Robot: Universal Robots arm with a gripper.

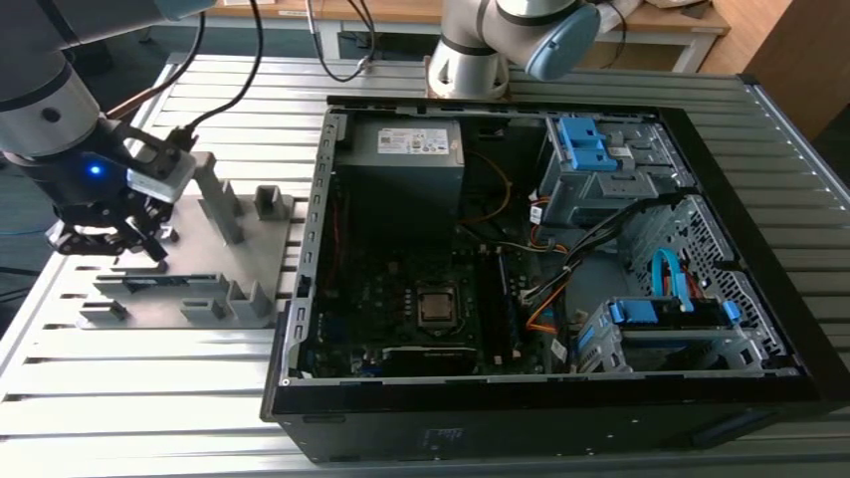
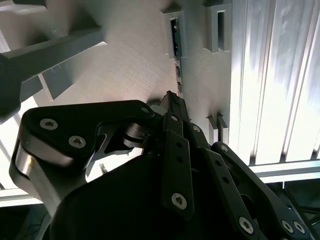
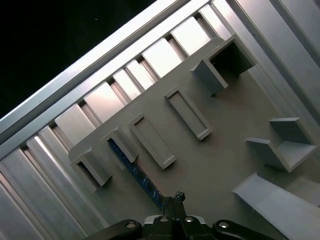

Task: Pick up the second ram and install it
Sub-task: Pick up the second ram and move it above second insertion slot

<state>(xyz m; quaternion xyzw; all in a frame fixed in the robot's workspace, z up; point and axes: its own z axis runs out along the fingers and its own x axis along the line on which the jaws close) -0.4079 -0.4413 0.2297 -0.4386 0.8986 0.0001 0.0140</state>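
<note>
The second ram (image 3: 134, 170) runs up to the fingers (image 3: 176, 200), and in both wrist views its near end is hidden behind their closed tips. How much of the board lies behind them cannot be told. In the second wrist view, the dark linkage (image 2: 100, 150) behind the fingers covers much of the grey holder plate (image 2: 135, 55). In the exterior view, the ram beneath the fingers shows as a dark strip. The arm (image 1: 40, 110) above them is cut off by the picture's edge.
</note>
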